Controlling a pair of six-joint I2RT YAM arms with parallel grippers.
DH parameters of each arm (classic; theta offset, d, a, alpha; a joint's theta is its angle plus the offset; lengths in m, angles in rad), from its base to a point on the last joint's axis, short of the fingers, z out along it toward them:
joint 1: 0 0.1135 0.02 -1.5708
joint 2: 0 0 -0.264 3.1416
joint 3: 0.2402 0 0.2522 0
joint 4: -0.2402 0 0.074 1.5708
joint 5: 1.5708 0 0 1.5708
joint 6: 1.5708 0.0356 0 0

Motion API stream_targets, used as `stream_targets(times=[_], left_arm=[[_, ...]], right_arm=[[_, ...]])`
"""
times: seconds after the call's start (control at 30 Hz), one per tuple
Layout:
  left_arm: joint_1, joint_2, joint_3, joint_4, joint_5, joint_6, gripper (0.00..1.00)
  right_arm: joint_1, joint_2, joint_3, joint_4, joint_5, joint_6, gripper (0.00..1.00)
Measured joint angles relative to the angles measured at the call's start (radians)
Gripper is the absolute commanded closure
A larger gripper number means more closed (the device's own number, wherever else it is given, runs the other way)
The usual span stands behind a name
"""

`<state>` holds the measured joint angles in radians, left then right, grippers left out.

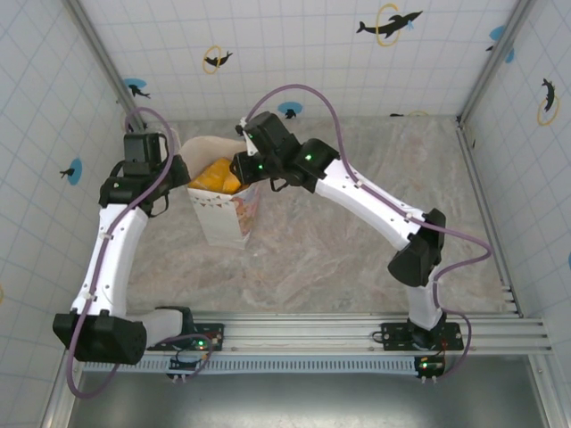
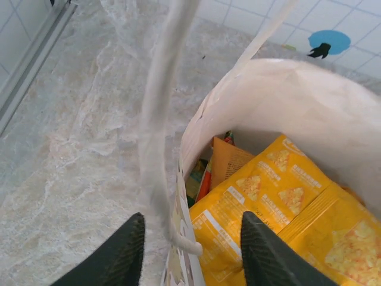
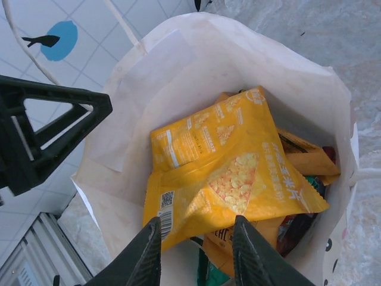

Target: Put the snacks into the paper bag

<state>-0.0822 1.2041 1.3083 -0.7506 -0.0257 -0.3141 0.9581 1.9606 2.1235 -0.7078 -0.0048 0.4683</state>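
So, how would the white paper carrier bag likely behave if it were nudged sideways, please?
The white paper carrier bag probably tips easily: it stands tall and narrow on the marbled table. Its creased walls look thin, so they would likely buckle. The yellow foil packets inside seem light ballast.

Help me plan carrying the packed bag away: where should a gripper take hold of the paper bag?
Probably the thin loop handle rising above the rim of the paper bag, approached from the left, where the open left gripper straddles it.
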Motion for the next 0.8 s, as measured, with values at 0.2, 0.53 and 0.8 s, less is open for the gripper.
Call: stream_targets(times=[0.2,0.53,0.8], left_arm=[[0.008,0.008,0.074,0.004,0.019,0.001,0.44],[0.091,0.077,0.153,0.036,0.069,0.001,0.43],[0.095,0.118,0.159,0.076,0.091,0.003,1.0]], right_arm=[[-0.004,-0.155,-0.108,0.032,0.034,-0.016,0.61],[-0.087,-0.43,-0.42,0.168,0.064,0.008,0.59],[-0.15,-0.466,-0.589,0.248,0.016,0.064,0.51]])
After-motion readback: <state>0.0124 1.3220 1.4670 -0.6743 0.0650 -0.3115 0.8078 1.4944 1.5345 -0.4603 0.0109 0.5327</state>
